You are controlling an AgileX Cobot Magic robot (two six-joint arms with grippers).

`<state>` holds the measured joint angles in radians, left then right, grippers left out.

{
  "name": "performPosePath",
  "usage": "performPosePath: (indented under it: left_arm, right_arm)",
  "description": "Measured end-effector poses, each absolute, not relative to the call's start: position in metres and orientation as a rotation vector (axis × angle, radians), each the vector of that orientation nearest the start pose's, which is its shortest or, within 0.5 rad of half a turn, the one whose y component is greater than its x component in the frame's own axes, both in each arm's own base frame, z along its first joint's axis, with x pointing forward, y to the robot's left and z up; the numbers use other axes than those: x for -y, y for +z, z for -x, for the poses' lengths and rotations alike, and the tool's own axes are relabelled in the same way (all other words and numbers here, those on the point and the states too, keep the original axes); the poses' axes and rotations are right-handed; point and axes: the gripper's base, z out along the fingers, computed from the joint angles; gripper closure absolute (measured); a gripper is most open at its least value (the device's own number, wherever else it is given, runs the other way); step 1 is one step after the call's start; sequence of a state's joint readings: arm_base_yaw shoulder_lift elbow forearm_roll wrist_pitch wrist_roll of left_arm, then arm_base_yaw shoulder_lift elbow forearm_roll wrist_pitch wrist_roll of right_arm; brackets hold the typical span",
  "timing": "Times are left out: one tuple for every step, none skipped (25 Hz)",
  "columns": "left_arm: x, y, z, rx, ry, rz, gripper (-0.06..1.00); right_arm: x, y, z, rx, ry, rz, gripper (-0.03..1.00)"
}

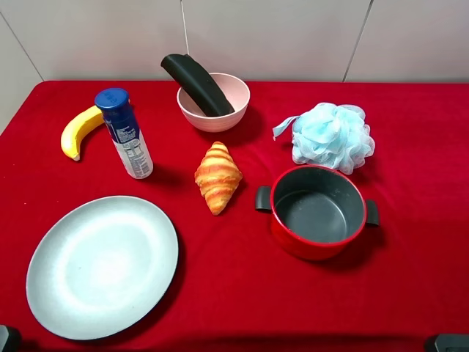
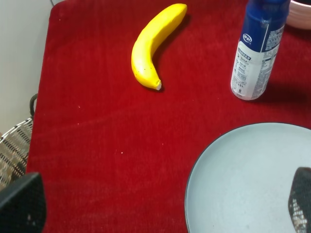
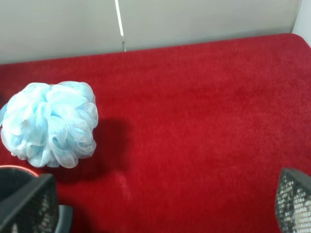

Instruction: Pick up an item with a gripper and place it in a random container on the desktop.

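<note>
Red-cloth desktop, seen from the high cam: the black case sits in the pink bowl at the far centre, one end down inside, the other poking up and out over the far-left rim; nothing is holding it. We judge the placing step done, w/ both arms parked at the near edge; only dark corners of them show in the high view.

Left gripper: we see two dark fingertips spread wide at the edges of its wrist cam, nothing between them but cloth and the blue-grey plate; so it's wide apart and empty. Right gripper: same story, mesh-padded tips far apart, bare cloth between; empty too.

Rest of the scene, approx.: banana far left; blue-capped bottle just right of it, upright; croissant mid-table; red pot w/ black handles right of that, empty; blue bath pouf beyond the pot, near it.

Next move, as we read it: none needed for the case itself; if another item is wanted, the banana suits the left arm, the pouf the right; either calls for a reach out from the near edge, jaws lined across the item, then a descent and close.
</note>
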<state>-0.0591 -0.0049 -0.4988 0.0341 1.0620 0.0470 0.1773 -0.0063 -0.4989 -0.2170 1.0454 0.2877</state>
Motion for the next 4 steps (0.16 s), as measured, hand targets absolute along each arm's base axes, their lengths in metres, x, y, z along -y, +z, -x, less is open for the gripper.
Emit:
performPosePath:
  left_arm:
    - [-0.0030, 0.2768, 0.0054, -2.039, 0.033, -0.107, -0.04]
    - [-0.0030, 0.2768, 0.0054, -2.039, 0.033, -0.107, -0.04]
    - [-0.0030, 0.2768, 0.0054, -2.039, 0.033, -0.107, -0.04]
    - [-0.0030, 0.2768, 0.0054, -2.039, 0.033, -0.107, -0.04]
  right_arm:
    - [0.0178, 0.2797, 0.0031, -2.002, 0.038, -0.119, 0.27]
    - [0.0178, 0.2797, 0.0031, -2.002, 0.038, -0.119, 0.27]
    - [0.0178, 0.2797, 0.0031, -2.002, 0.038, -0.119, 0.27]
    - [0.0178, 0.2797, 0.0031, -2.002, 0.038, -0.119, 0.27]
